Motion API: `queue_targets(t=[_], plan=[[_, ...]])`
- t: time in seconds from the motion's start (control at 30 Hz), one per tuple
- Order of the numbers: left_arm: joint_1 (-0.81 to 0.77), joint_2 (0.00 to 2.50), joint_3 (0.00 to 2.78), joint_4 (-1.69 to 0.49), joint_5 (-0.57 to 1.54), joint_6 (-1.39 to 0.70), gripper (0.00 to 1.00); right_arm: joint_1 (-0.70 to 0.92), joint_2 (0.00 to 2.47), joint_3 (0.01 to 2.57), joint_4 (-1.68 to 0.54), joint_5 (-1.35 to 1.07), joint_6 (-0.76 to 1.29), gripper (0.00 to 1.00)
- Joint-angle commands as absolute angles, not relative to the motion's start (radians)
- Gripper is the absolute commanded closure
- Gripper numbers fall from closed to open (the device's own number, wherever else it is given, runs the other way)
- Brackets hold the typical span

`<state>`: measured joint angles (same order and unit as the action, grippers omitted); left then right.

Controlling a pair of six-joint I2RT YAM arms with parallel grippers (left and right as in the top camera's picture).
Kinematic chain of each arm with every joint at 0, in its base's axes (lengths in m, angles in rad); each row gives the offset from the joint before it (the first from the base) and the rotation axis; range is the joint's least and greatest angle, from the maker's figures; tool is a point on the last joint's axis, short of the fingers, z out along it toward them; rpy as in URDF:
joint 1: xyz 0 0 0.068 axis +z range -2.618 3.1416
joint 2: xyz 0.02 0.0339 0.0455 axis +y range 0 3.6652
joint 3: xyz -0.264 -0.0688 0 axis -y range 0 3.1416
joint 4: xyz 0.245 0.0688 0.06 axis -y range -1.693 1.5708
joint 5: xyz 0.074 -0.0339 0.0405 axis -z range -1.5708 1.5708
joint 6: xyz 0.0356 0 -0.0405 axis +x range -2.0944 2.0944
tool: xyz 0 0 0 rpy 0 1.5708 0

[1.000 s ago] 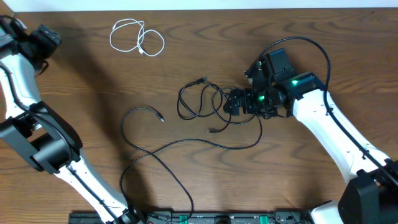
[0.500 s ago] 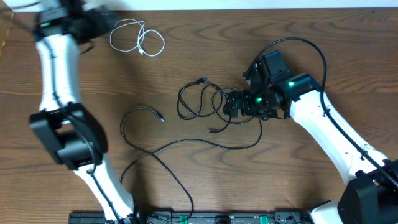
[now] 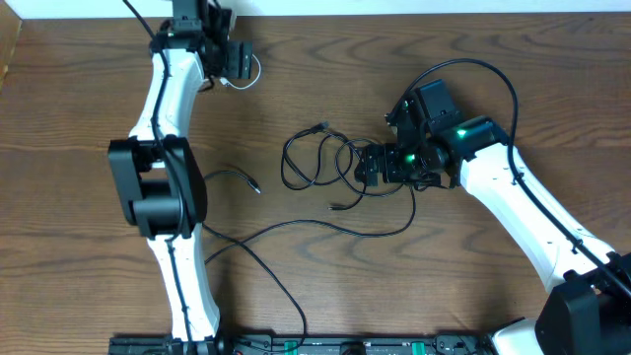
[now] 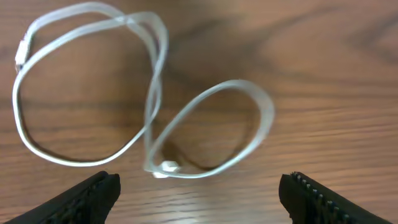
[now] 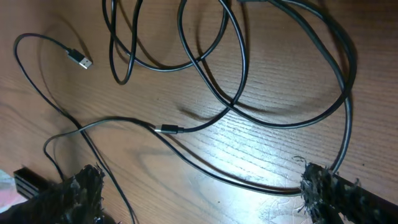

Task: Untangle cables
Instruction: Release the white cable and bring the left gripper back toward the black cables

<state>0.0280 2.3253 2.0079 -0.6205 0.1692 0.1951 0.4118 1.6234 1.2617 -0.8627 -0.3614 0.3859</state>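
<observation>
**Left end effector** (image 3: 233,57): It is stationed at the far edge of the tabletop (image 3: 69,217), directly over the white cable (image 4: 152,93). The fingers are spread wide and grip nothing. The left wrist view shows the white cable lying flat on the wood in two loops that cross near the middle. Its white plug (image 4: 163,168) rests between the two fingertips and just ahead of them. The fingers do not touch the wood.

**Right end effector** (image 3: 367,166): It sits at the right side of the black cable tangle (image 3: 317,158), near the middle of the tabletop. The fingers are spread fully apart and hold nothing. The right wrist view shows several black strands overlapping and crossing on the wood ahead of the fingers. One strand curves in close to a finger (image 5: 323,186), though contact cannot be confirmed. A black plug (image 5: 79,60) lies free at the upper left of that view.

**Other items:** A long black cable (image 3: 296,225) sweeps across the near half of the tabletop. The white cable lies well apart from all the black ones.
</observation>
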Motion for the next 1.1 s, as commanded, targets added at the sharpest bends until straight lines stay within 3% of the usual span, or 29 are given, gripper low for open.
queue_targets(t=[0.0, 0.13, 0.2, 0.3, 0.37, 0.47, 0.7, 0.87, 0.97, 1.0, 1.03, 1.07], plan=[[0.045, 2.366, 2.011, -0.598, 0.068, 0.240, 0.13, 0.418, 1.623, 1.258, -0.860, -0.342, 0.384, 0.01], [0.046, 2.403, 2.011, -0.535, 0.060, 0.243, 0.14, 0.418, 1.623, 1.258, -0.860, -0.342, 0.384, 0.01], [0.046, 2.413, 2.011, -0.493, 0.060, 0.243, 0.22, 0.418, 1.623, 1.258, -0.860, -0.342, 0.384, 0.01], [0.046, 2.415, 2.011, -0.452, 0.060, 0.242, 0.63, 0.418, 1.623, 1.258, -0.860, -0.342, 0.384, 0.01], [0.047, 2.415, 2.011, -0.447, 0.059, 0.239, 0.72, 0.418, 1.623, 1.258, -0.859, -0.342, 0.384, 0.01], [0.052, 2.415, 2.011, -0.452, 0.058, 0.239, 0.92, 0.418, 1.623, 1.258, -0.857, -0.342, 0.384, 0.01], [0.090, 2.340, 2.016, -0.355, -0.234, 0.223, 0.92, 0.419, 1.623, 1.258, -0.880, -0.342, 0.384, 0.01], [0.160, 2.239, 2.016, -0.250, -0.279, 0.112, 0.93, 0.419, 1.623, 1.258, -0.875, -0.342, 0.384, 0.01], [0.208, 2.192, 2.016, -0.210, -0.274, 0.080, 0.92, 0.419, 1.623, 1.258, -0.875, -0.342, 0.385, 0.01], [0.220, 2.188, 2.016, -0.207, -0.274, 0.080, 0.84, 0.419, 1.623, 1.258, -0.876, -0.342, 0.385, 0.01], [0.229, 2.188, 2.016, -0.210, -0.274, 0.080, 0.61, 0.419, 1.623, 1.258, -0.876, -0.342, 0.385, 0.01], [0.241, 2.192, 2.015, -0.235, -0.274, 0.080, 0.12, 0.419, 1.623, 1.258, -0.875, -0.342, 0.385, 0.01]])
